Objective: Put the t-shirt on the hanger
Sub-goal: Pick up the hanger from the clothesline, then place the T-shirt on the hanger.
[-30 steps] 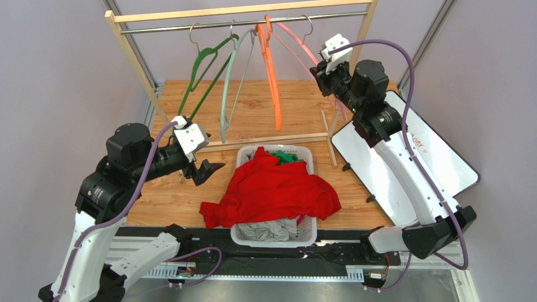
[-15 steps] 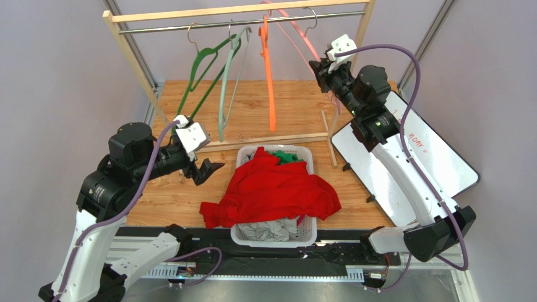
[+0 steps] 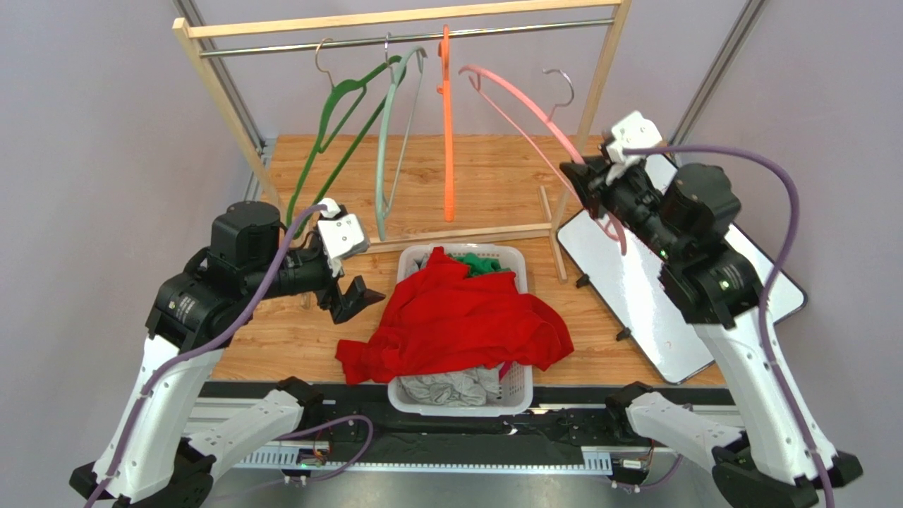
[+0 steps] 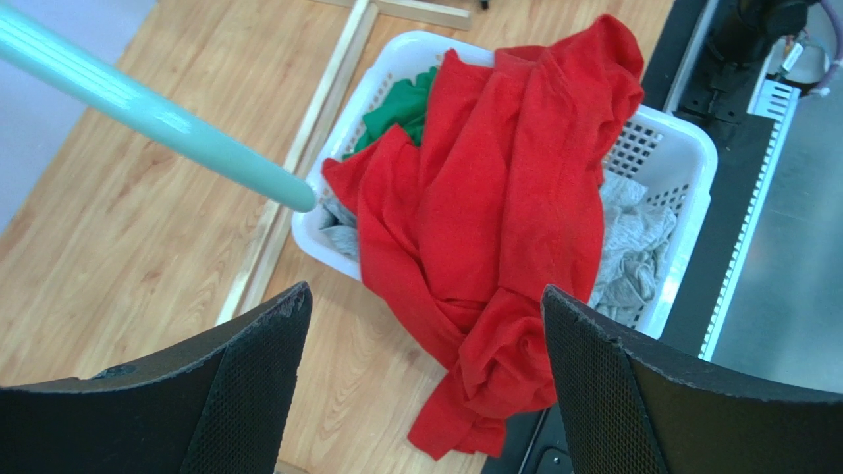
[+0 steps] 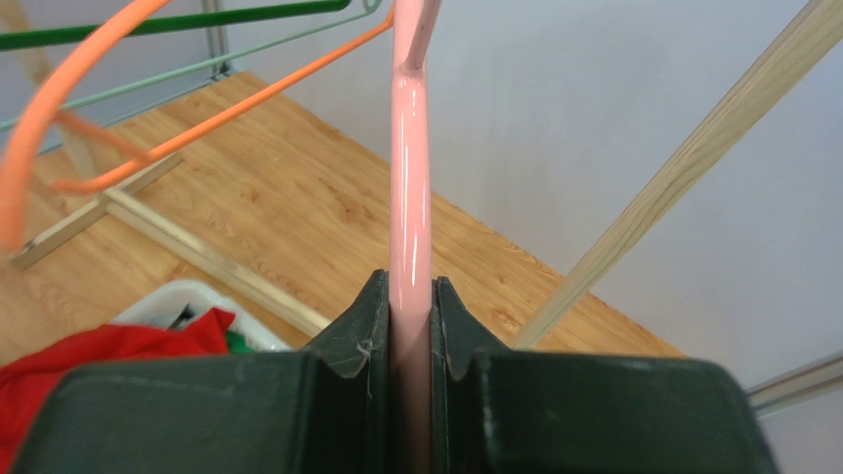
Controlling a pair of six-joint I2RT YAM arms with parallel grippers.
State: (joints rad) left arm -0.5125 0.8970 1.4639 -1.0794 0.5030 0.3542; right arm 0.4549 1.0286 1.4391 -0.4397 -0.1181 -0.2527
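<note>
Starting nearest the arm bases, the t-shirt (image 3: 466, 318) lies crumpled over the white basket (image 3: 515, 394). It covers a grey garment (image 3: 450, 386) and a small green one (image 3: 482, 265), and one bunched end spills over the left rim onto the bench (image 3: 318, 349). It has no clean axis, but it spreads widest left to right across the basket, and it has not shifted in the last second. The left gripper (image 3: 355, 300) has sunk a little, still off the basket's left side. It hangs above the bench with its jaws wide apart and empty, and the left wrist view looks down between them at the red cloth.

Farther back is the real change. The right gripper (image 3: 586, 180) has its jaws clamped on the hanger (image 3: 525, 106), and the right arm has swung out to the right, over the whiteboard (image 3: 636, 286). A second ago the pink hook was up at the rail (image 3: 403, 40); now it is clear of the rail and in the air near the right post. The hanger's long axis runs diagonally from its high far-left tip, close to the orange hanger (image 3: 448, 127), down to its near-right end past the jaws. The hook points up and away. I judge the fetch done: the hanger is free to come down to the shirt, and threading it into the neck is what remains.
</note>
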